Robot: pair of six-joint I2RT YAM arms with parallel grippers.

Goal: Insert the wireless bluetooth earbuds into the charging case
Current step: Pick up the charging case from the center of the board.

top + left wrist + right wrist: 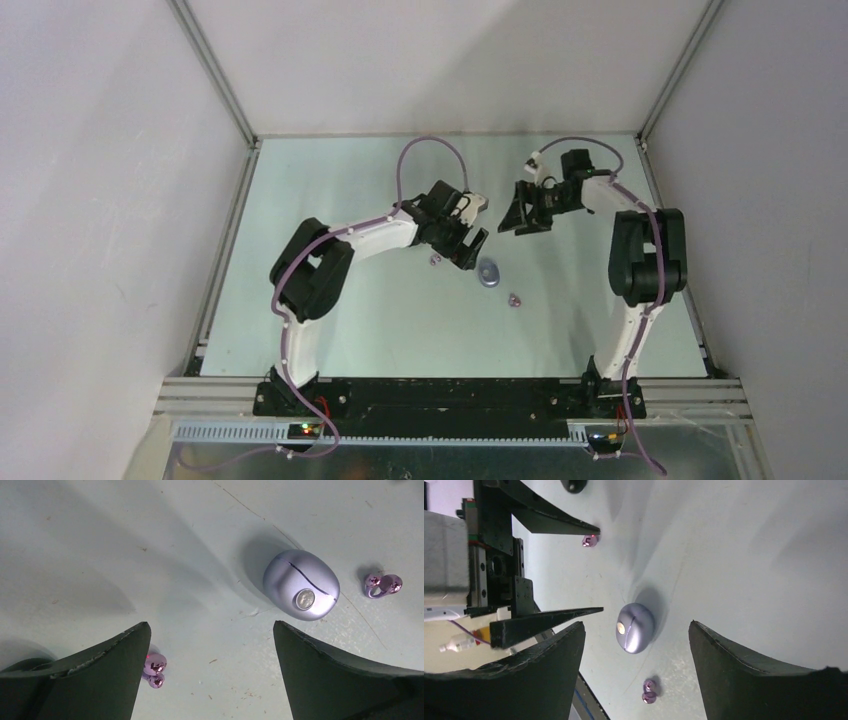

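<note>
The charging case (489, 272) is a closed lilac egg lying on the table; it also shows in the left wrist view (301, 585) and the right wrist view (635, 627). Two glossy purple earbuds, each a pair of small joined balls, lie loose. One earbud (434, 261) lies on the table just left of my left gripper (154, 669). The other earbud (515, 299) lies near-right of the case (383, 585) (649, 690). No black buds are in view. My left gripper (480, 235) (211, 625) is open and empty, just left of the case. My right gripper (510, 212) (638, 625) is open and empty, raised behind the case.
The pale green table (380, 320) is walled by white panels and aluminium frame rails (215, 280). My left gripper's black fingers (549, 522) show at the upper left of the right wrist view. Small specks of debris lie on the table surface.
</note>
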